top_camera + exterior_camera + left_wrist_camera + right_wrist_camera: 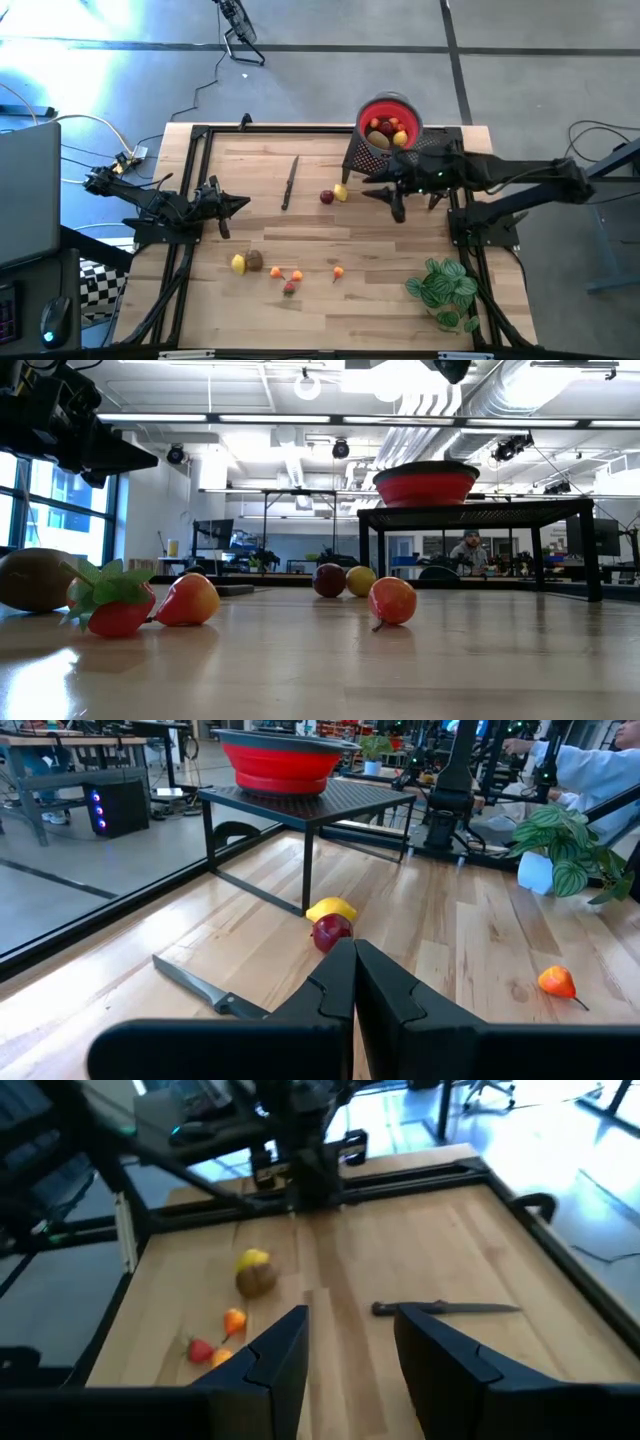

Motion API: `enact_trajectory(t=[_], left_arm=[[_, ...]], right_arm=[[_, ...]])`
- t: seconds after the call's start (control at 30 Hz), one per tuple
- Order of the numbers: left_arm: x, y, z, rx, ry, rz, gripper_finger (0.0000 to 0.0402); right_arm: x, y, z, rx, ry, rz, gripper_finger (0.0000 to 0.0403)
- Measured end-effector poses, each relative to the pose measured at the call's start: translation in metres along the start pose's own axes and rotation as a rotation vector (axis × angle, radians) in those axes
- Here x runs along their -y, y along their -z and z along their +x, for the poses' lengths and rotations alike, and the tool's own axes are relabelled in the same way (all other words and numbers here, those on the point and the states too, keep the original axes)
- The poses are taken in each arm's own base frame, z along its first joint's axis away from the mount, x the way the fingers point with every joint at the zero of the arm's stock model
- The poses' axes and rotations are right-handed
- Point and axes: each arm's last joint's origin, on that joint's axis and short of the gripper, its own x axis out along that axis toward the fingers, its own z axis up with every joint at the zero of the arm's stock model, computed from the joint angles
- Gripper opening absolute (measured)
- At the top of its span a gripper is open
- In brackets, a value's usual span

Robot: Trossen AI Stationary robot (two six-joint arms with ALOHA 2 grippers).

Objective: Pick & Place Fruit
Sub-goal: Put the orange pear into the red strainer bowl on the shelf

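Observation:
Several small fruit lie on the wooden table. A red apple (327, 197) and a yellow lemon (341, 192) sit side by side mid-table. A yellow piece (238, 263), a brown one (254, 260) and small orange and red pieces (289, 280) lie toward the near edge. More fruit fills the red bowl (390, 112), which stands on a black mesh stand (370, 155). My left gripper (241, 205) is shut and hovers at the table's left. My right gripper (372, 193) is open, just right of the lemon and in front of the stand.
A thin dark knife (290, 183) lies flat between the two grippers. A green leafy plant in a white pot (443, 290) stands at the near right corner. Black frame rails (190, 180) run along the table's edges. Bare wood shows between the two fruit groups.

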Motion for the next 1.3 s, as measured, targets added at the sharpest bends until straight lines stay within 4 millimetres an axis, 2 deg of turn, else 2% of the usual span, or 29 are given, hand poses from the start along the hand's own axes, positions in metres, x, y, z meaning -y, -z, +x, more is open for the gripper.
enact_trajectory(t=[0.37, 0.73, 1.0, 1.3], left_arm=[[0.000, 0.000, 0.000, 0.000, 0.000, 0.000, 0.0000], [0.000, 0.000, 0.000, 0.000, 0.000, 0.000, 0.0000], [0.000, 0.000, 0.000, 0.000, 0.000, 0.000, 0.0000], [0.000, 0.000, 0.000, -0.001, 0.000, 0.002, 0.0000]], right_arm=[[-0.026, 0.013, 0.051, -0.046, -0.081, -0.037, 0.0142], [-0.050, 0.039, 0.091, -0.143, -0.132, -0.027, 0.0142], [-0.069, 0.060, 0.108, -0.232, -0.165, -0.009, 0.0142], [-0.084, 0.072, 0.108, -0.293, -0.194, -0.038, 0.0142]])
